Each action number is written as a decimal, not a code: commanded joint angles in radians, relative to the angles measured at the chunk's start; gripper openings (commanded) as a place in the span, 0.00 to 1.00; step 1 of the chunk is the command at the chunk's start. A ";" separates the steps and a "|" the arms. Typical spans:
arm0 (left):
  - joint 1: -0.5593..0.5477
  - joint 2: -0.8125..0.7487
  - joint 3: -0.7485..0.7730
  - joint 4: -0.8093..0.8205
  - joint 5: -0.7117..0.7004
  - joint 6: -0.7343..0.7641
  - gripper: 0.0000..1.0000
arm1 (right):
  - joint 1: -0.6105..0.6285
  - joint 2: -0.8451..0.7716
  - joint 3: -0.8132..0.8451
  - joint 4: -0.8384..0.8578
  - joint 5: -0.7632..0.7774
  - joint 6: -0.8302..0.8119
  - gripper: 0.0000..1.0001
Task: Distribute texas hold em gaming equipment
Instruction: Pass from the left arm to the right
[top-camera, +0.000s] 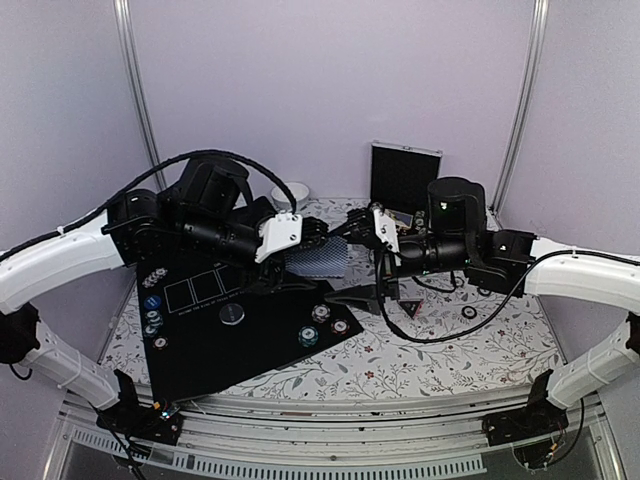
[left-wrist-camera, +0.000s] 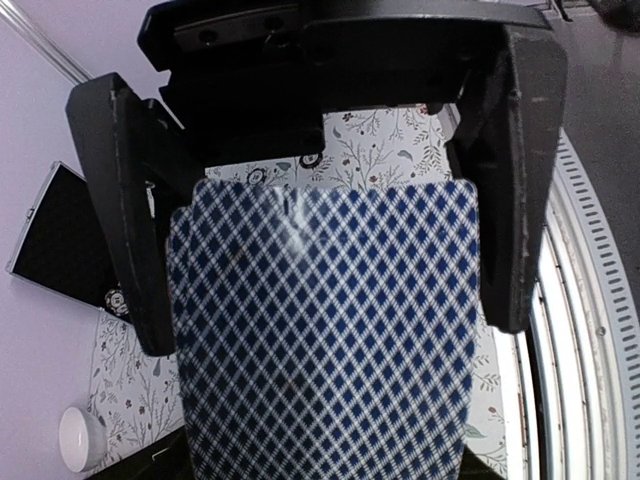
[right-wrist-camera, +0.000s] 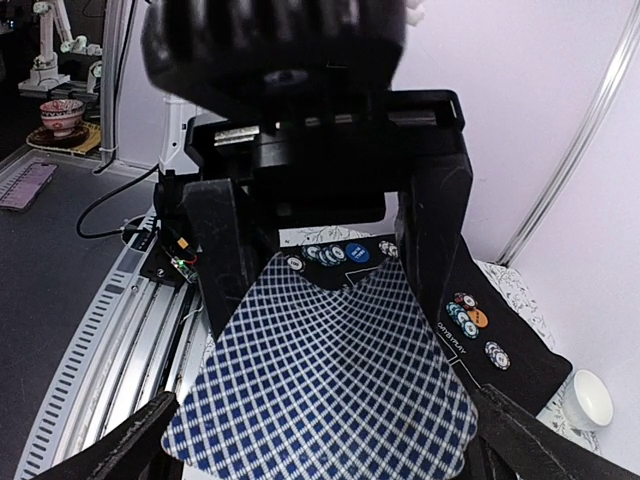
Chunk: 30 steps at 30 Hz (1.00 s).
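Observation:
A stack of playing cards (left-wrist-camera: 330, 400) with blue diamond-patterned backs sits between the fingers (left-wrist-camera: 130, 230) of my left gripper (left-wrist-camera: 330, 330), which is shut on its two long edges. In the top view the left gripper (top-camera: 312, 236) holds the cards (top-camera: 320, 263) above the back edge of the black mat (top-camera: 240, 345). My right gripper (top-camera: 355, 222) faces it from the right. Its jaws stand wide open around the bowed far end of the cards (right-wrist-camera: 330, 380), and the right gripper (right-wrist-camera: 330, 320) grips nothing. Poker chips (top-camera: 320, 325) and a round grey button (top-camera: 232, 315) lie on the mat.
More chips (top-camera: 151, 318) sit at the mat's left edge. A dark triangular marker (top-camera: 358, 298) lies right of the mat. The silver-edged black case (top-camera: 405, 175) stands at the back wall, with the white bowl (top-camera: 290, 195) left of it. Cables and a small ring (top-camera: 468, 312) lie at right.

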 joint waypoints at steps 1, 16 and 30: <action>0.009 0.024 0.036 -0.029 0.004 -0.007 0.40 | 0.008 0.024 0.037 0.012 0.001 -0.023 1.00; 0.008 0.052 0.064 -0.071 -0.021 -0.005 0.41 | 0.008 0.071 0.107 -0.115 0.047 -0.066 0.72; 0.007 0.068 0.079 -0.085 -0.004 -0.006 0.40 | 0.007 0.091 0.124 -0.139 0.048 -0.074 0.51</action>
